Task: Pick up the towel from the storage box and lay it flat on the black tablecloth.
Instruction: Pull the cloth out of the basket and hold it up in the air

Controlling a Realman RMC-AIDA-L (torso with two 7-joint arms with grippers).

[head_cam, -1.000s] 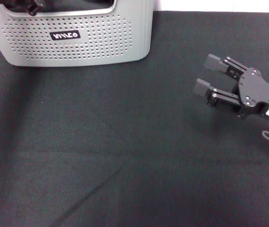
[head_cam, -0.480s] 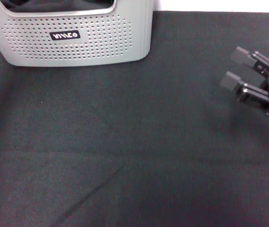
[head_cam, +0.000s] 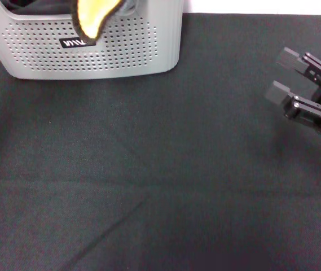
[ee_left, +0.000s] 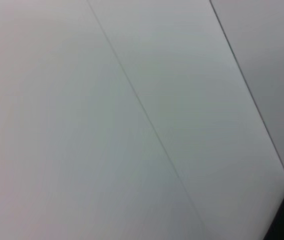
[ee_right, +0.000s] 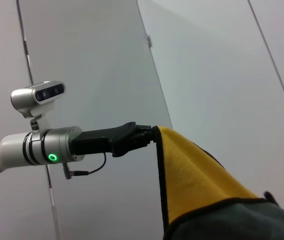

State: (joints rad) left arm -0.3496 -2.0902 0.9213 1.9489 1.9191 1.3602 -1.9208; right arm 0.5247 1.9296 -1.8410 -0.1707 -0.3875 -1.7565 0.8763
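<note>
The storage box (head_cam: pixel 92 51) stands at the back left of the black tablecloth (head_cam: pixel 149 169). The towel (head_cam: pixel 94 18), yellow face showing, hangs above the box's front rim and covers part of the black label. In the right wrist view my left gripper (ee_right: pixel 150 136) is shut on the top corner of the towel (ee_right: pixel 196 175), which hangs down with its grey-green face folded at the bottom. The left gripper is out of the head view. My right gripper (head_cam: pixel 282 74) hovers open and empty over the cloth at the far right.
The left wrist view shows only pale wall panels (ee_left: pixel 132 120). A white strip (head_cam: pixel 262 5) runs along the tablecloth's far edge. The cloth has faint creases at the front middle (head_cam: pixel 126 217).
The towel has risen out of the box and now hangs over its front rim. The right gripper moved to the right and then slightly away.
</note>
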